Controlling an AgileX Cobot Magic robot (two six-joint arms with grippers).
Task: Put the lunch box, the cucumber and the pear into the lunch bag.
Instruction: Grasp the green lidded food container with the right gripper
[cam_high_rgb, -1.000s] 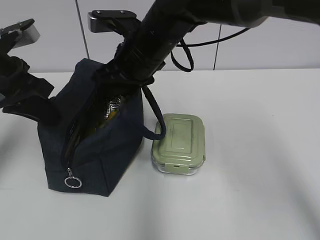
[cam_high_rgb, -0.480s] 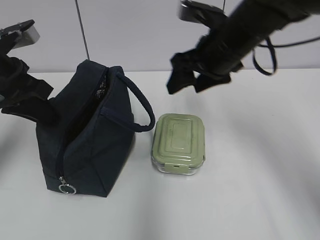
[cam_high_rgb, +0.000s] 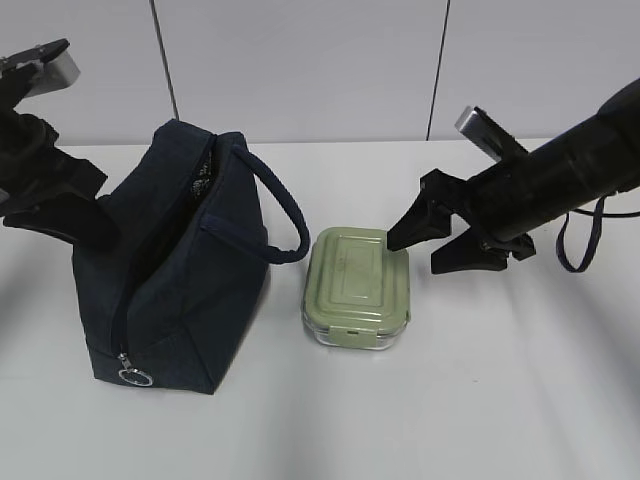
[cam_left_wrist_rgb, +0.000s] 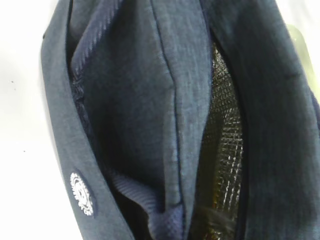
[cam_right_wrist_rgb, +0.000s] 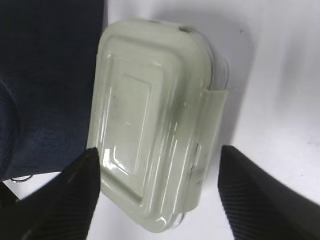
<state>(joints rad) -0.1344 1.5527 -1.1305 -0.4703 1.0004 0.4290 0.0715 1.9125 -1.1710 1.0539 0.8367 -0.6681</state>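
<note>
The dark navy lunch bag (cam_high_rgb: 175, 275) stands at the left with its top slit open, showing silver foil lining (cam_left_wrist_rgb: 227, 150). My left gripper (cam_high_rgb: 88, 222) is against the bag's left side, apparently shut on its near handle strap (cam_left_wrist_rgb: 162, 222). The lunch box (cam_high_rgb: 358, 285), clear glass with a sage-green lid, sits on the table right of the bag. My right gripper (cam_high_rgb: 435, 240) is open at the box's far right corner, with its fingers astride the box's end (cam_right_wrist_rgb: 157, 150) without touching it. The cucumber and pear are hidden.
The bag's other handle (cam_high_rgb: 285, 215) loops out toward the box. The metal ring pull (cam_high_rgb: 130, 376) hangs at the bag's front bottom corner. The white table (cam_high_rgb: 520, 390) stretches right and forward. A pale wall stands behind.
My right arm has come out of the bag's opening, swung right and come down to the lunch box with its jaws open. The bag's opening has narrowed. My left arm has stayed put.
</note>
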